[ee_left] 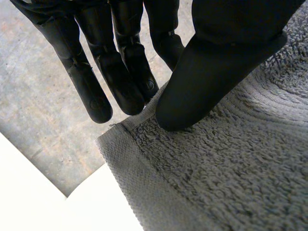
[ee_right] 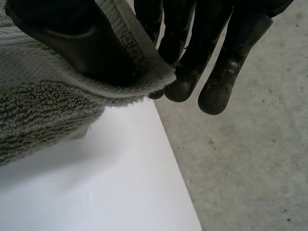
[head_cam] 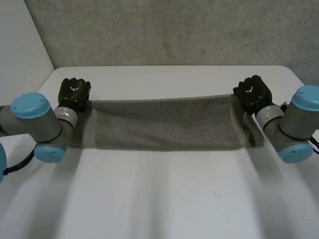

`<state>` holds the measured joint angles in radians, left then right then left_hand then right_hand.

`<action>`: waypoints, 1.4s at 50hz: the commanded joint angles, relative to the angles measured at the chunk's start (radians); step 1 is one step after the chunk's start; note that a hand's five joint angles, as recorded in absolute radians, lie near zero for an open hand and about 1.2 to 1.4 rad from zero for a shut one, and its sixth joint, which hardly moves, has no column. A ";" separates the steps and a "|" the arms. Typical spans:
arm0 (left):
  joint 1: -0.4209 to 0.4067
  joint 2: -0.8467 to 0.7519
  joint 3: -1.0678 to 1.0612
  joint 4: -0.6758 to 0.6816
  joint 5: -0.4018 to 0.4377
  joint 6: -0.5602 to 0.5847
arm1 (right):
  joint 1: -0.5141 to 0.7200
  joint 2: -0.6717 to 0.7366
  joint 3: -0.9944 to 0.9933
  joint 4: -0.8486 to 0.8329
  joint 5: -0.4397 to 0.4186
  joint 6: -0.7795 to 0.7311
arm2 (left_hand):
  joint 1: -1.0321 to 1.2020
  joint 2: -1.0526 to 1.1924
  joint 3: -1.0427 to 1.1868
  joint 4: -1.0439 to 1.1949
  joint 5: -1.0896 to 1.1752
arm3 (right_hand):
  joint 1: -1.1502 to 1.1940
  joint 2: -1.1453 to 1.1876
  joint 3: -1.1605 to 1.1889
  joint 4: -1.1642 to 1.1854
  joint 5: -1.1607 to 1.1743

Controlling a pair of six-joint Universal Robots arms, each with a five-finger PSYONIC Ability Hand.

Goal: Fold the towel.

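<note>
Your left hand [head_cam: 74,93] and right hand [head_cam: 254,92] each pinch a far corner of the grey towel [head_cam: 164,124]. The fold looks begun, unfinished.

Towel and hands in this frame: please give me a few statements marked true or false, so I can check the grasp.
1. The left hand pinches a corner of the towel between thumb and fingers. True.
2. The right hand is open and clear of the towel. False: its thumb and fingers pinch the towel's other far corner.
3. The towel is bunched in a heap. False: it is stretched out long between the two hands.
4. The towel is grey and the table is white. True.
</note>
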<state>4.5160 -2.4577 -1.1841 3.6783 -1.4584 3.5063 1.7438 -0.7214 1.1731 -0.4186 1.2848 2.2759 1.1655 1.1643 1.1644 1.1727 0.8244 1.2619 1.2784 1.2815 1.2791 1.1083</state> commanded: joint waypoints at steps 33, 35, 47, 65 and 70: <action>0.000 0.471 -0.437 -0.006 0.010 -0.102 | -0.067 -0.472 0.229 0.235 -0.090 0.406 | -0.973 -0.971 -0.971 -0.980 -0.806 | -0.094 -0.110 -0.113 -0.111 -0.115; 0.002 0.473 -0.453 -0.006 0.009 -0.109 | -0.079 -0.394 0.171 0.244 -0.094 0.407 | -0.973 -0.971 -0.971 -0.980 -0.806 | 0.134 0.118 0.115 0.117 0.113; 0.025 0.474 -0.508 -0.004 0.009 -0.112 | -0.076 -0.311 0.131 0.311 0.130 0.350 | -0.978 -0.977 -0.977 -0.986 -0.812 | -1.087 -1.104 -1.107 -1.105 -1.108; 0.038 0.477 -0.542 0.002 0.007 -0.115 | -0.086 -0.481 0.414 0.265 -0.038 0.481 | -0.984 -0.983 -0.983 -0.991 -0.818 | -0.666 -0.683 -0.686 -0.683 -0.687; 0.041 0.477 -0.545 0.002 0.009 -0.115 | -0.089 -0.478 0.505 0.230 -0.042 0.413 | -0.984 -0.983 -0.983 -0.991 -0.818 | -0.663 -0.680 -0.683 -0.680 -0.684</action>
<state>4.5517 -1.9814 -1.7231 3.6801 -1.4501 3.3915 1.6609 -1.1984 1.5697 -0.1533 1.2445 2.7639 0.1784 0.1721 0.1713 0.1721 0.0283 0.5844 0.5774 0.5829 0.5807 0.4142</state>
